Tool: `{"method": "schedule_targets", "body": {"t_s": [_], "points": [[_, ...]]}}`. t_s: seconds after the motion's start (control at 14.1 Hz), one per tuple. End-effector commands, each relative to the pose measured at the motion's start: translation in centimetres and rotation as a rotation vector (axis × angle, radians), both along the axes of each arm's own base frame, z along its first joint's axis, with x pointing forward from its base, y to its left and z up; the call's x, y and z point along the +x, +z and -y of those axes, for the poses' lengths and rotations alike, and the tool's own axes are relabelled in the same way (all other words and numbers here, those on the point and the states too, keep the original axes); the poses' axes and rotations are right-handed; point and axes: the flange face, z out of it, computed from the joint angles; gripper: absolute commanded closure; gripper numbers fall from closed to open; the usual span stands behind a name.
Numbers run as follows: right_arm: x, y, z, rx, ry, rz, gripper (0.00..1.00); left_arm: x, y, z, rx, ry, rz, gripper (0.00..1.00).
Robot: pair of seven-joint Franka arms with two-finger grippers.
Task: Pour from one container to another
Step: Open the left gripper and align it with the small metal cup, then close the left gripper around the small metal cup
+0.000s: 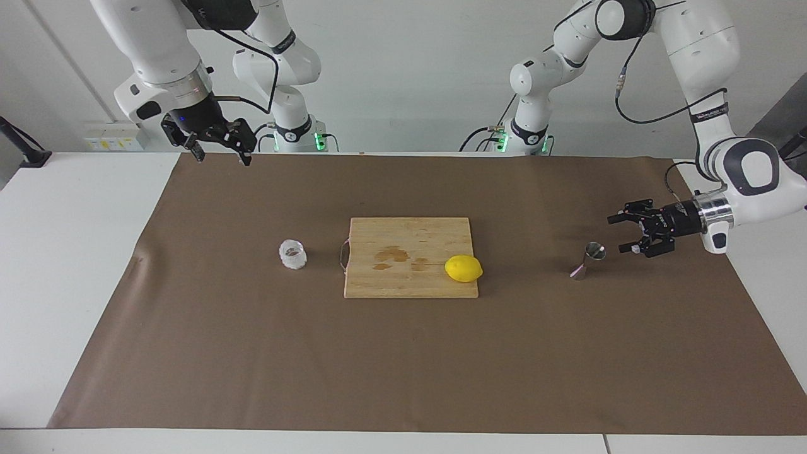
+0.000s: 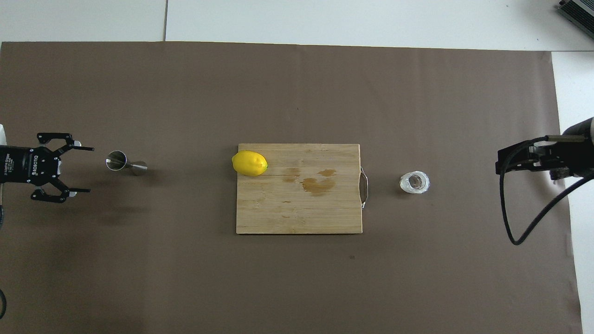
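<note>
The clear faceted glass tumbler (image 1: 293, 254) stands on the brown mat beside the cutting board's handle, toward the right arm's end; it also shows in the overhead view (image 2: 414, 182). The steel hourglass jigger (image 1: 587, 260) stands on the mat toward the left arm's end, seen from above too (image 2: 124, 163). My left gripper (image 1: 616, 234) is open and empty, held level and low over the mat, its fingers pointing at the jigger a short gap away (image 2: 91, 170). My right gripper (image 1: 224, 159) is open and empty, raised over the mat's edge by its base, well apart from the tumbler (image 2: 510, 160).
A wooden cutting board (image 1: 410, 277) with wet stains lies in the middle of the mat (image 1: 403, 366), its metal handle toward the tumbler. A yellow lemon (image 1: 463, 268) sits on the board's corner toward the jigger (image 2: 249, 163).
</note>
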Motion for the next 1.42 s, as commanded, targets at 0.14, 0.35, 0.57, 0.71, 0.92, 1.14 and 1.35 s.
{"method": "schedule_targets", "body": {"t_s": [0.14, 0.35, 0.57, 0.71, 0.92, 1.14, 1.35], "points": [[-0.6, 0.3, 0.4, 0.017, 0.013, -0.001, 0.0, 1.2, -2.7, 2.1, -0.01, 0.069, -0.117, 0.0], [-0.6, 0.3, 0.4, 0.017, 0.013, -0.001, 0.0, 1.4, -2.7, 1.9, -0.028, 0.104, -0.147, 0.0], [-0.6, 0.3, 0.4, 0.017, 0.015, -0.001, 0.0, 1.6, -3.8, 2.5, -0.036, 0.103, -0.166, 0.0], [-0.6, 0.3, 0.4, 0.017, 0.013, -0.001, 0.0, 1.5, -4.1, 2.8, -0.048, 0.106, -0.172, 0.0], [-0.6, 0.3, 0.4, 0.017, 0.015, -0.001, 0.0, 1.5, -4.2, 3.3, -0.058, 0.113, -0.173, 0.0], [-0.6, 0.3, 0.4, 0.017, 0.013, -0.001, 0.0, 1.4, -4.4, 3.4, -0.073, 0.117, -0.167, 0.0], [-0.6, 0.3, 0.4, 0.017, 0.013, -0.001, 0.0, 1.4, -4.4, 3.4, -0.077, 0.116, -0.163, 0.07]]}}
